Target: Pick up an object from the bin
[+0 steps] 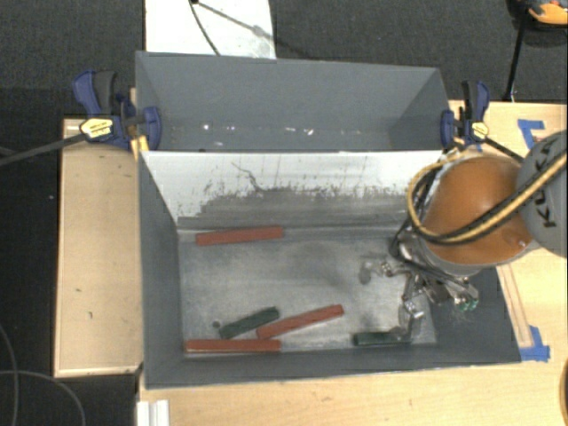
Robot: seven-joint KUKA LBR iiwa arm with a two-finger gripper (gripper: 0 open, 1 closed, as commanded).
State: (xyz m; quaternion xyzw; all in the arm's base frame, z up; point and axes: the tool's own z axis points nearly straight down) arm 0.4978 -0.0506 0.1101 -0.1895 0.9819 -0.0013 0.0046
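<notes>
We look down into a grey metal bin (pixel 293 105) with a scratched floor, dark ground (pixel 53 43) around it. Along the near wall lies a flat red-brown stick (pixel 232 345); just behind it a short dark green stick (pixel 248 323) and a tilted red-brown stick (pixel 300 321) meet end to end. At the near right lies a small dark green bar (pixel 382 337), and the end effector (pixel 410 313) hangs just over its right end, under the arm's orange cover (pixel 475 211); whether it is open or closed we cannot tell. By the far wall lies a third red-brown stick (pixel 240 235)
</notes>
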